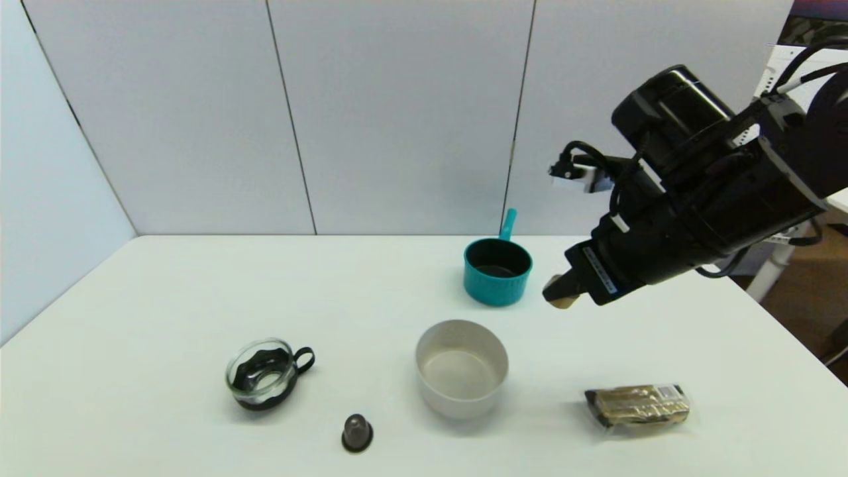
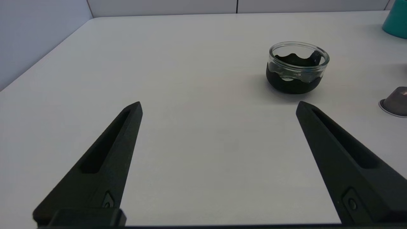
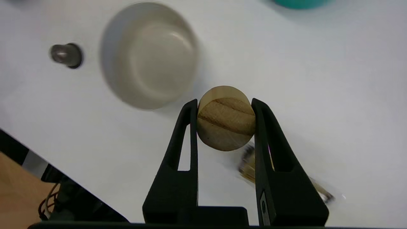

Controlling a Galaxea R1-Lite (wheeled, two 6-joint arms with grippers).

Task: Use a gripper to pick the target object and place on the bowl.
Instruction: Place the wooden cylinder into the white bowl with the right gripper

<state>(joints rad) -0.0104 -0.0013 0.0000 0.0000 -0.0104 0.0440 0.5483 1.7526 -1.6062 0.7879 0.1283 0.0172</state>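
My right gripper [image 3: 224,105] is shut on the tan wooden cylinder [image 3: 225,118], held by its sides with the grained end face showing. In the head view the right gripper [image 1: 562,291] hangs in the air with the cylinder [image 1: 564,302], right of and beyond the off-white bowl [image 1: 462,368]. The bowl [image 3: 149,54] stands empty on the white table. My left gripper [image 2: 219,106] is open and empty, low over the table's left part; it does not show in the head view.
A teal pot [image 1: 497,270] with a handle stands behind the bowl. A glass cup in a black holder [image 1: 264,373] and a dark grey capsule [image 1: 357,432] lie left of the bowl. A wrapped brown bar [image 1: 638,405] lies right of it.
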